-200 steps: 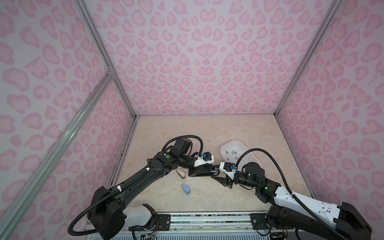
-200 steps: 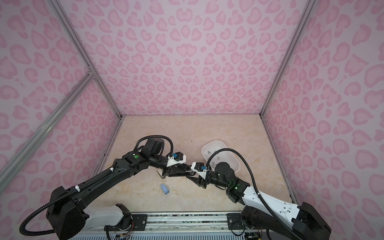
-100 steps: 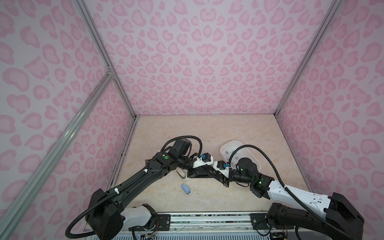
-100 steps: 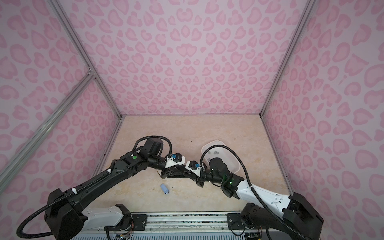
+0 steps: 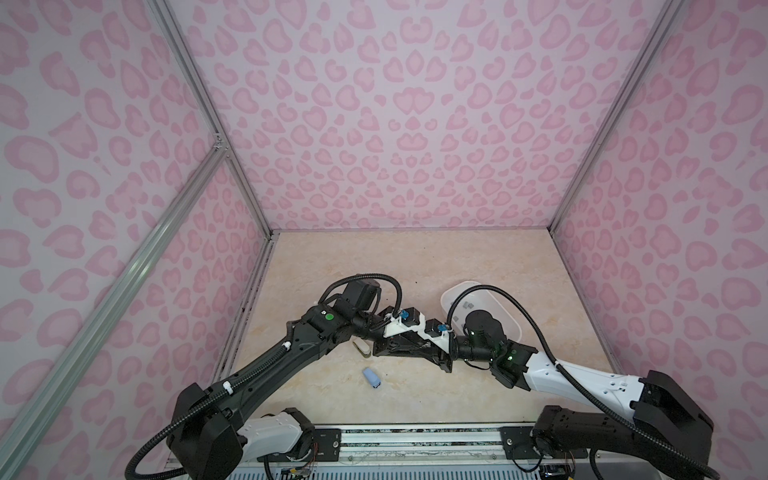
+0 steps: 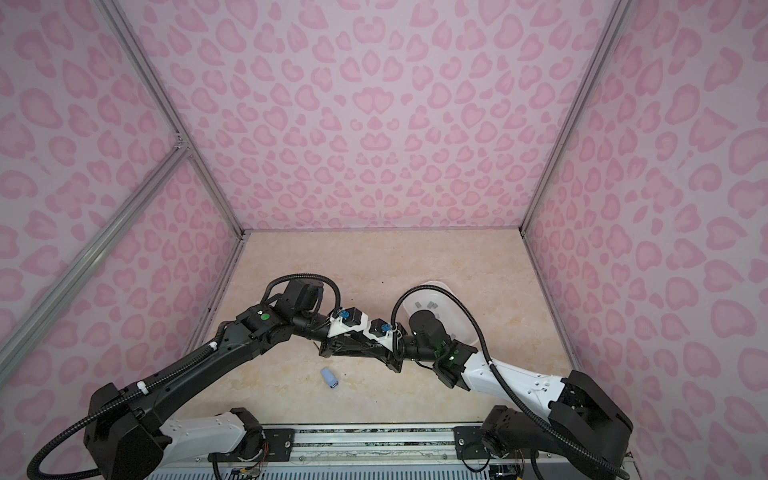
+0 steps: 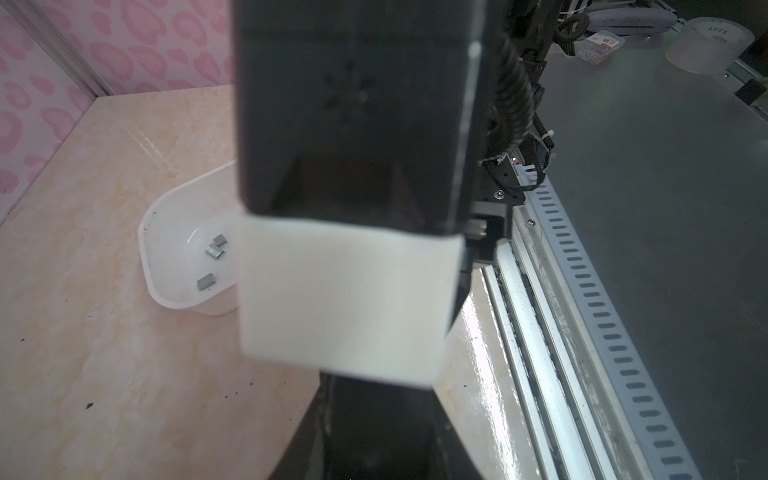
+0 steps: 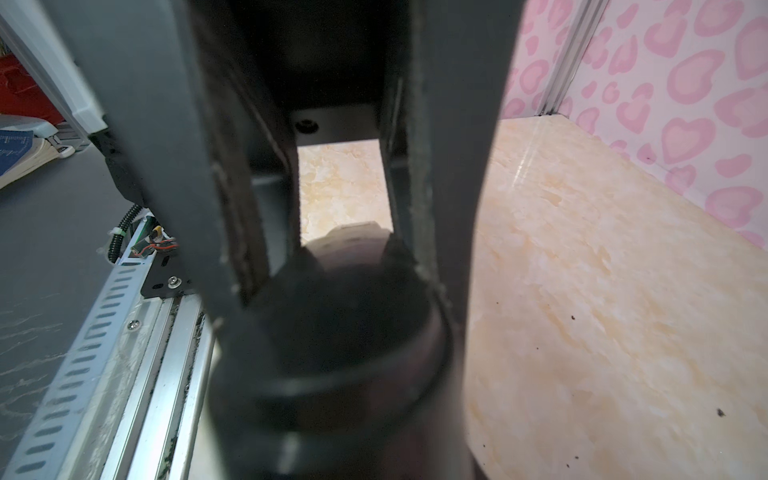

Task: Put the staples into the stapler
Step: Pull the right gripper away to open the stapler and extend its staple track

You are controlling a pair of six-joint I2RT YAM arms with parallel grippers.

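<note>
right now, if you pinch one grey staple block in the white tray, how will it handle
Each staple block looks small, flat and metallic, so probably stiff and light. Lying flat on the smooth white tray, it may slide rather than lift.

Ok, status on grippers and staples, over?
Left gripper shut, right gripper part open, nose to nose mid-table. Staples lying in the white tray. Right arm's cable loops above the tray.

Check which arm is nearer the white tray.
Right. In a top view the right arm overlaps the white tray at its wrist; the left arm lies to the tray's left, clear of it.
</note>
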